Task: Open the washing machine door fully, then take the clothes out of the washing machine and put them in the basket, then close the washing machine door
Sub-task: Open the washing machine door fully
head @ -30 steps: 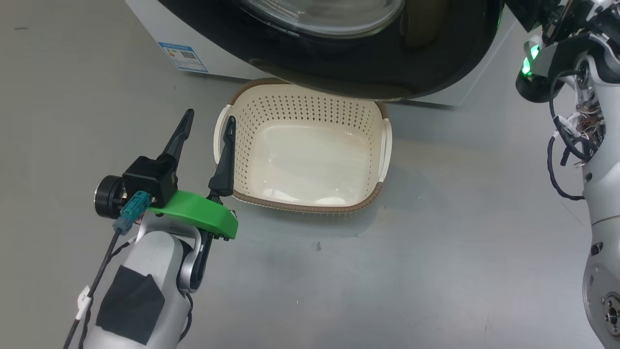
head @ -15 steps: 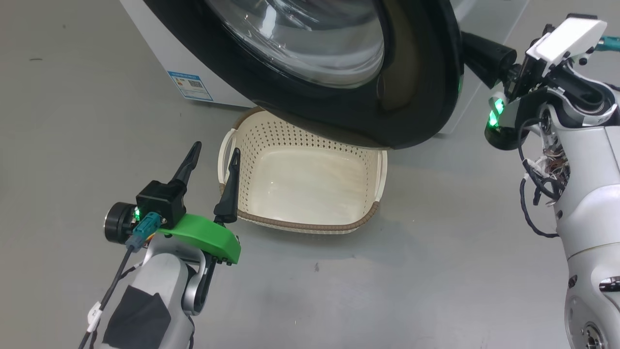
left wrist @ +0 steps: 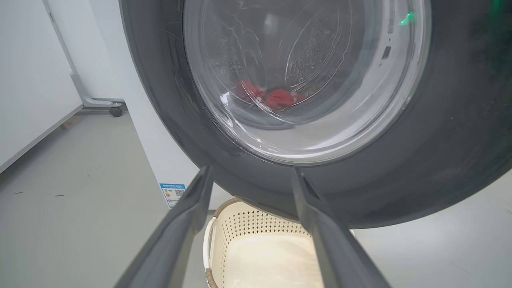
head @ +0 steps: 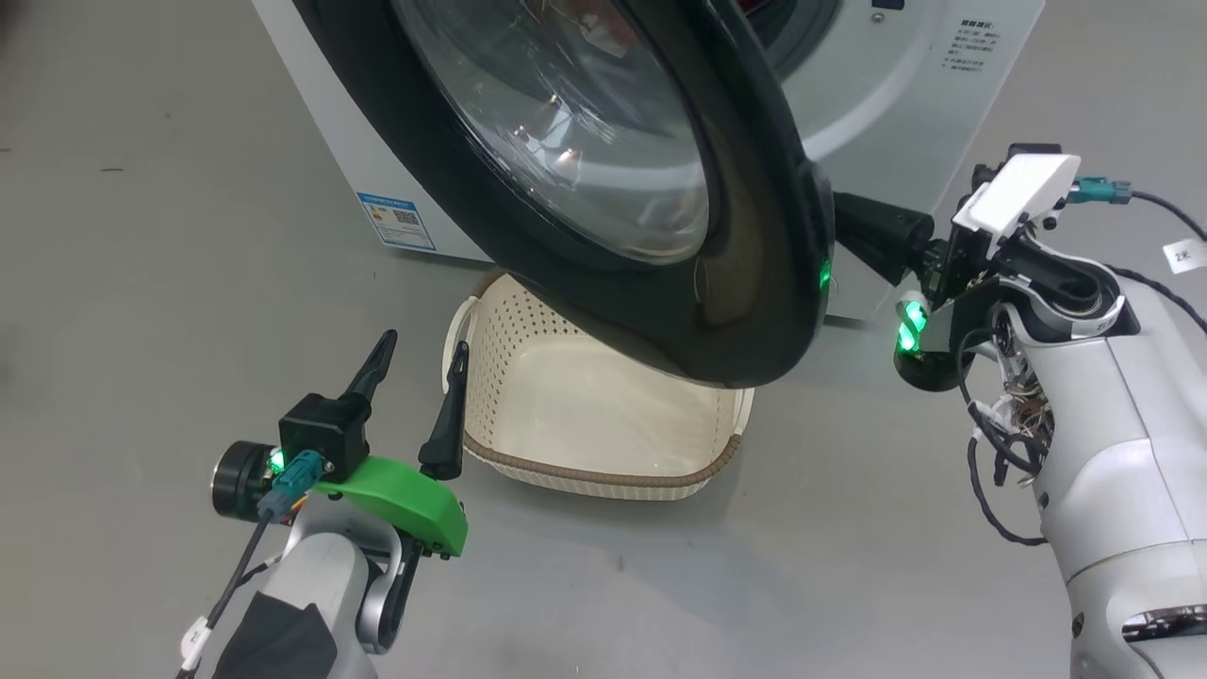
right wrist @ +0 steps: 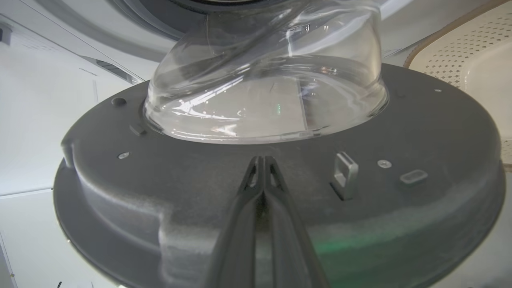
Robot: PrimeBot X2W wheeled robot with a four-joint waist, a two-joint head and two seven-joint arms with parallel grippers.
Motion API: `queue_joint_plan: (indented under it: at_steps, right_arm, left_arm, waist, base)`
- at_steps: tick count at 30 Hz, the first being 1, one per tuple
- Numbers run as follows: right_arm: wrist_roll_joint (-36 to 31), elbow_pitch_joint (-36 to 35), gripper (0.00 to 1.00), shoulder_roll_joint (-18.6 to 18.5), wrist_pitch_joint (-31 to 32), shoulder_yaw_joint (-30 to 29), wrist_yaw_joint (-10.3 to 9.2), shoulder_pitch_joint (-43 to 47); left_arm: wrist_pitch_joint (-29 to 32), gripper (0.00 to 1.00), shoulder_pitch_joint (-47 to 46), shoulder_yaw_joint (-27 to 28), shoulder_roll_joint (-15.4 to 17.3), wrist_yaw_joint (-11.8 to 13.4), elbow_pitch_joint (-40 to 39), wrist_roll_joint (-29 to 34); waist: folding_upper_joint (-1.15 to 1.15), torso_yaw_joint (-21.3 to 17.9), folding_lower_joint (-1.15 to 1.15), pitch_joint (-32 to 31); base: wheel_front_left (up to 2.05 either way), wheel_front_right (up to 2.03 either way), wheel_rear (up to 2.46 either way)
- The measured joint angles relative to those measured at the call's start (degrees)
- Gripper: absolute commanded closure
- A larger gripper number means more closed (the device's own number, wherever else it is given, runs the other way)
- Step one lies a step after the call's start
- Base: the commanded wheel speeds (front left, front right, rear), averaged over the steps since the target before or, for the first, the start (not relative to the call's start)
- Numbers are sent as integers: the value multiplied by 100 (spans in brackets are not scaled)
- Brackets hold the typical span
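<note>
Door [head: 754, 311]: ajar.
Left end effector [head: 423, 341]: spread, lower left, near basket [head: 603, 486].
Right end effector [right wrist: 260, 160]: pressed together behind door.

Door [head: 585, 170] hides basket [head: 603, 486] rear — clothes [left wrist: 278, 98] blurred.

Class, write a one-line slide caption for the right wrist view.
Shut right claw at the washing machine door's grey inner face, glass bowl beyond, basket upper right.
</note>
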Motion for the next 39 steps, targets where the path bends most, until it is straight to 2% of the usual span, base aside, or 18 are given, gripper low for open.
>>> queue_joint_plan:
  at_steps: [15, 24, 39]
  right_arm:
    - [256, -434, 100, 67, 399, 578, 47, 702]
    - [954, -999, 100, 66, 513, 1248, 47, 1045]
    - [1334, -1484, 100, 68, 93, 2145, 48, 1423]
  left_arm:
    - [9, 0, 170, -116, 1, -5, 179, -2]
    - [59, 0, 242, -133, 1, -3, 219, -29]
    - [83, 0, 276, -190, 1, 0, 213, -30]
  waist:
    - [0, 282, 0, -418]
    - [0, 525, 0, -594]
    - [0, 1012, 0, -746]
  base:
    - [0, 0, 0]
    - [0, 0, 0]
    - [0, 0, 0]
